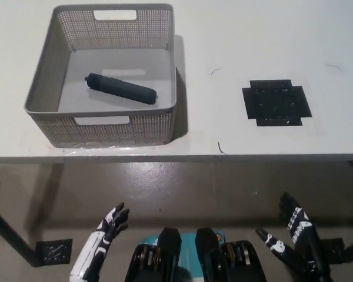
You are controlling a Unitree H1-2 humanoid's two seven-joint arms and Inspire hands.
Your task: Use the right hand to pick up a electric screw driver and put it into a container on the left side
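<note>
Electric screw driver [121, 89]: a dark, slim cylinder lying flat on the floor of the container, set at a slant, its narrower end toward the far left and its thicker end toward the near right; no hand touches it.
Container [103, 126]: a grey perforated basket with handle cut-outs in its near and far walls, standing on the left part of the table (only the screw driver lies in it).
Table [235, 35]: white top, its near edge running across the middle of the view, with grey floor showing below it.
Black mat [276, 103]: a dark cross-shaped patch flat on the table's right part, well apart from the container, with nothing on it.
Right hand [291, 238]: black, low at the bottom right, below the table edge and over the floor; released, fingers spread and pointing up, holding nothing.
Left hand [109, 224]: white, at the bottom left beside the robot's body, also below the table edge; fingers apart and empty (moving slowly).
Marks: a few thin dark scratches on the table between container and mat.
</note>
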